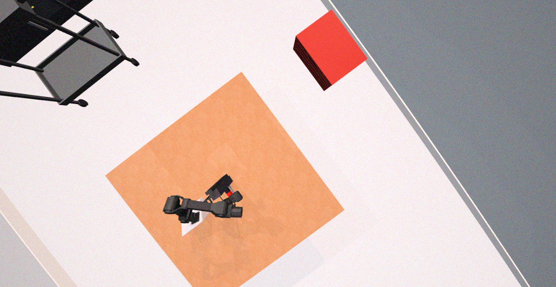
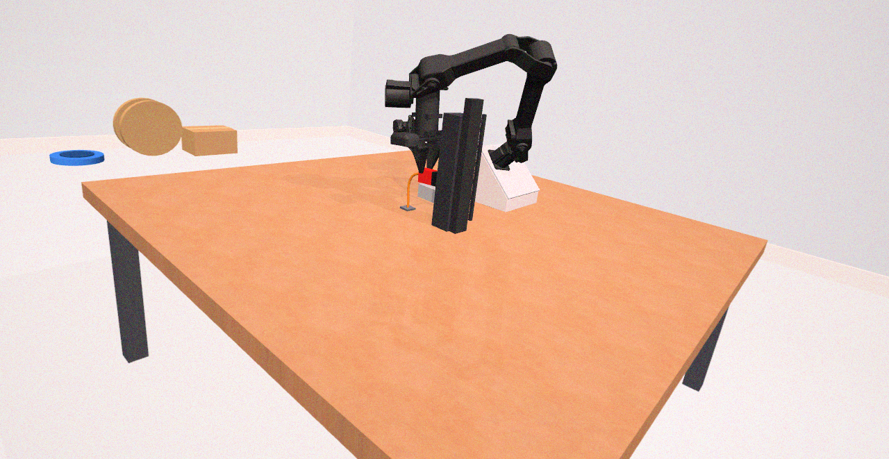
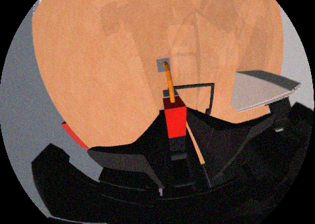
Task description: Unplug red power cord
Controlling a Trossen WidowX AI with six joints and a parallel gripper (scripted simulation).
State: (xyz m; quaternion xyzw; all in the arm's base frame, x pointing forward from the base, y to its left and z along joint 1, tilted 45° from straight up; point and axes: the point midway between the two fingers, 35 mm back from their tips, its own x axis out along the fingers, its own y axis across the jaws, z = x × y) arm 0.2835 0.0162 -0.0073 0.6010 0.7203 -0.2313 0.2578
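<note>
The red plug (image 1: pixel 229 193) (image 2: pixel 425 176) (image 3: pixel 176 122) is between the fingers of my gripper (image 2: pixel 426 169) (image 3: pixel 174 112), which is shut on it from above. The orange cord (image 2: pixel 408 192) (image 3: pixel 169 79) bends from the plug down to a small grey plate (image 2: pixel 407 208) (image 3: pixel 161 66) on the table. A dark part (image 3: pixel 177 144), perhaps of the power strip, is against the plug's far side. A grey block (image 2: pixel 425 192) is below the plug. The black upright partly hides this spot in the exterior view, so whether the plug is seated in the strip cannot be told.
A tall black upright (image 1: pixel 221 184) (image 2: pixel 453 173) stands close beside the gripper. A thin black frame (image 3: pixel 212 97) is right of the plug in the wrist view. A white wedge (image 1: pixel 189 229) (image 2: pixel 512 179) (image 3: pixel 256 89) is by the arm's base. A red cabinet (image 1: pixel 332 48) stands off the table.
</note>
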